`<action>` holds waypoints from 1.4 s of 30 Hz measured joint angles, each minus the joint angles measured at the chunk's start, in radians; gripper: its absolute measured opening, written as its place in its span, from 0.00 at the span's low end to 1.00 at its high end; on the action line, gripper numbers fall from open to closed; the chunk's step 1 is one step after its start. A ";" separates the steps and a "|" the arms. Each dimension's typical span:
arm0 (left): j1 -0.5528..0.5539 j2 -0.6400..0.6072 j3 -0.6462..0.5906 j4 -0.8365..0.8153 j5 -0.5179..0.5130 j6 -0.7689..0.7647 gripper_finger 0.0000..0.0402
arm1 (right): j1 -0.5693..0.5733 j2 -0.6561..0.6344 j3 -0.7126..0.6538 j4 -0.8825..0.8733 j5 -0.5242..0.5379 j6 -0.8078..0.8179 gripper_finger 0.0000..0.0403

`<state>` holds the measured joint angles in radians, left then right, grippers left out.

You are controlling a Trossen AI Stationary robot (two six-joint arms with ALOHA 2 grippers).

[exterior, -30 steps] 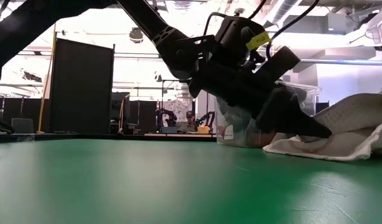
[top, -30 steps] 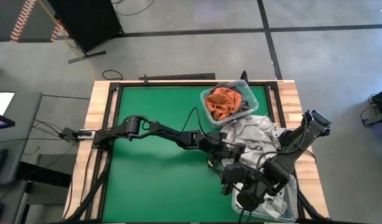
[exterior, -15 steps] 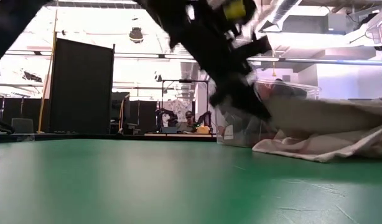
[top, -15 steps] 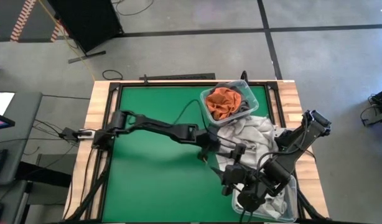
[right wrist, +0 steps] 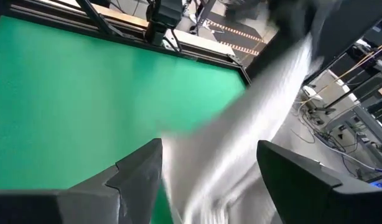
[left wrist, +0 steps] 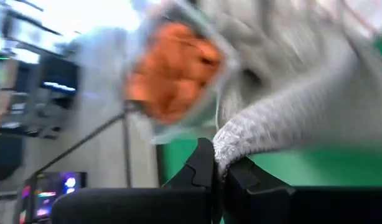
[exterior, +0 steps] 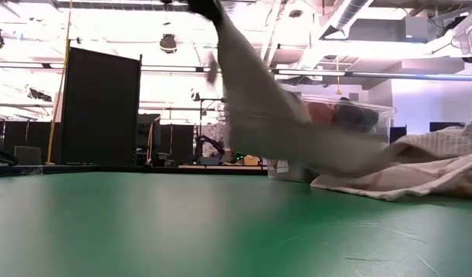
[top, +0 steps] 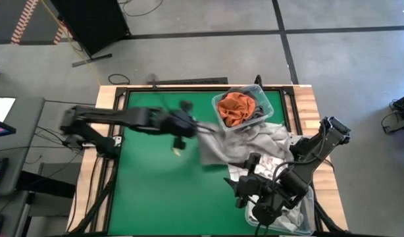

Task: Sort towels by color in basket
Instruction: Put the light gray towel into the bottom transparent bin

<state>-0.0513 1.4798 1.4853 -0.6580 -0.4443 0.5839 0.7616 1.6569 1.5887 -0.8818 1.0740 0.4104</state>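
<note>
My left gripper [top: 182, 126] is above the table's middle, shut on a light grey towel [top: 218, 141] that stretches from it to the towel pile [top: 271, 141] at the table's right. In the low view the towel [exterior: 259, 115] slants from the gripper [exterior: 207, 8], high up, down to the pile [exterior: 428, 165]. A rust orange towel [top: 233, 108] lies in a clear bin at the far right, with a dark grey one [top: 258, 110] beside it. My right gripper [top: 251, 191] hangs open at the near right, beside the pile, touching nothing. My left gripper [left wrist: 219, 168] pinches a bunched end of the light grey towel [left wrist: 231, 140] between its two fingers. That end is lifted clear of the table. The rest of the towel [left wrist: 290, 112] runs slanting down to the pile, where its other end lies.
The clear bin [top: 222, 100] with the orange towel stands at the table's far right. A second clear bin [top: 301, 220] sits at the near right corner under my right arm. Green table [top: 156, 184] stretches left of the pile. Wooden rails edge the table.
My left gripper, shut on the grey towel, has risen and swung fast toward the table's left and far edge. The towel's held end has been drawn up out of the pile and stretched across the table; its other end has stayed in the pile.
</note>
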 joint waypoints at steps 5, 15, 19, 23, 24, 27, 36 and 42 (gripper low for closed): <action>0.001 -0.204 0.002 -0.049 -0.003 -0.096 0.00 | -0.006 0.000 0.000 0.000 0.001 0.000 0.73; -0.015 -0.242 -0.080 -0.329 0.021 -0.338 0.00 | -0.012 0.000 0.000 0.002 0.004 0.000 0.73; -0.017 -0.239 -0.264 -0.155 0.092 -0.325 0.00 | -0.012 0.000 0.000 0.007 0.005 0.000 0.73; -0.012 -0.240 -0.444 0.106 0.117 -0.271 0.00 | -0.012 0.000 0.000 0.008 0.005 0.000 0.73; -0.005 -0.240 -0.483 0.165 0.141 -0.261 0.00 | -0.012 0.000 0.000 0.008 0.005 0.000 0.73; 0.022 -0.224 -0.572 0.283 0.239 -0.253 0.00 | -0.012 0.000 0.000 0.008 0.005 0.007 0.73; 0.065 -0.122 -0.684 0.326 0.338 -0.255 0.19 | -0.012 0.000 0.000 0.009 0.004 0.015 0.73; 0.065 -0.028 -0.686 0.366 0.404 -0.284 0.60 | -0.012 0.000 0.000 0.009 0.004 0.018 0.73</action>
<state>0.0139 1.4513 0.7998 -0.2916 -0.0402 0.2999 0.7498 1.6569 1.5887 -0.8726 1.0778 0.4286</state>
